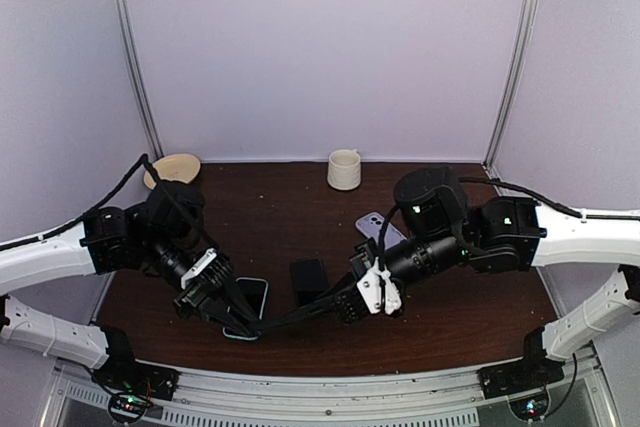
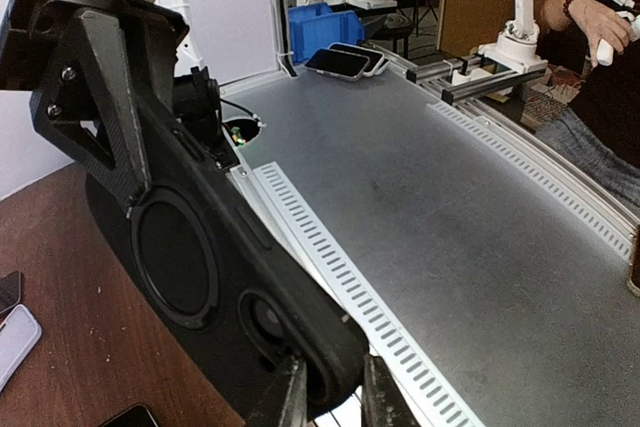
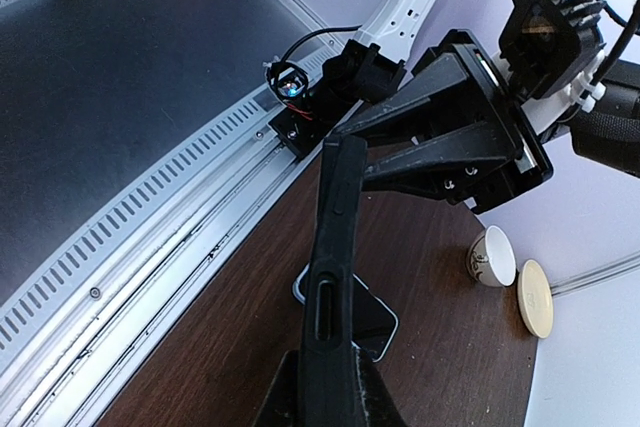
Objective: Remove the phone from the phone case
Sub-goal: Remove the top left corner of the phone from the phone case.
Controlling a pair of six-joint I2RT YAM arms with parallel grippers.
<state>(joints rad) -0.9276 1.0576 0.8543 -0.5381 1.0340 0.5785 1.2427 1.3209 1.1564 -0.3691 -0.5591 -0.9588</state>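
Both grippers hold a black phone case (image 1: 298, 317) above the table's front, stretched between them. My left gripper (image 1: 250, 327) is shut on one corner of it; the left wrist view shows the case's back (image 2: 200, 257) with a round ring and camera cutout, pinched at my left gripper (image 2: 330, 402). My right gripper (image 1: 340, 309) is shut on the other end; the right wrist view shows the case edge-on (image 3: 335, 247) rising from that gripper (image 3: 335, 397). I cannot tell if a phone is inside. A dark-screened phone with a light rim (image 1: 252, 299) lies flat beneath (image 3: 375, 322).
A lavender phone (image 1: 378, 227) and a black block (image 1: 310, 277) lie mid-table. A cream cup (image 1: 344, 169) stands at the back, a tan plate (image 1: 175, 167) at the back left. The metal front rail (image 1: 330, 392) runs just below the grippers.
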